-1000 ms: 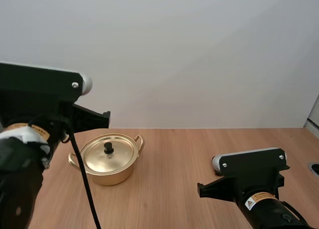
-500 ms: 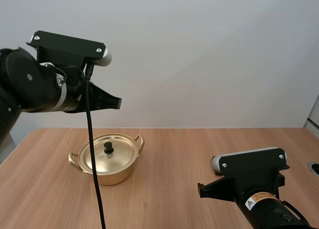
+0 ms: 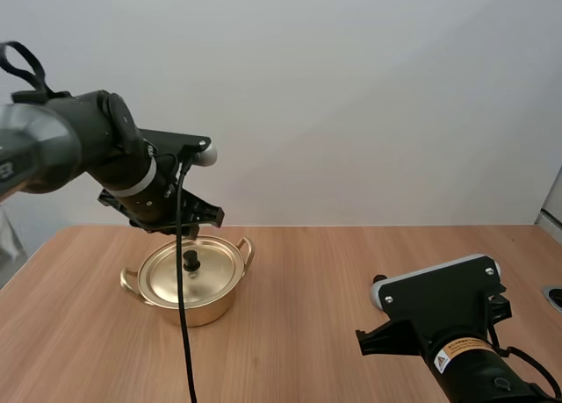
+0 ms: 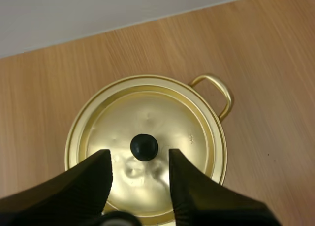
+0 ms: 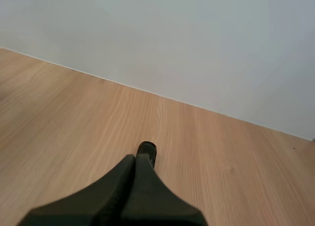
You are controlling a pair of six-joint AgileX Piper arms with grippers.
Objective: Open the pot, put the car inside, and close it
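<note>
Finding: the round gold-coloured metal pot (image 3: 189, 313) with two loop handles stands on the left part of the light wooden table (image 3: 307, 289), its domed lid (image 4: 162, 122) seated flat and closed. My left gripper (image 4: 139, 158) hangs above it with its two black fingers spread; from the left wrist camera the small black knob (image 4: 144, 147) sits between the tips but slightly ahead of their line, and I cannot tell how much height remains. My right gripper (image 5: 135, 159) is low over the bare table well to the right, fingers pressed together into one wedge, and a small dark object (image 5: 147, 148) lies just beyond the tips; it may be the car, though it is too small to confirm. Assessment: the step in hand is opening the pot, not yet begun. Recommendation: nudge the left gripper forward until the knob is centred between the fingers, descend straight so the tips straddle the knob without striking the lid, close firmly on it, then lift vertically to keep the pot from dragging
</note>
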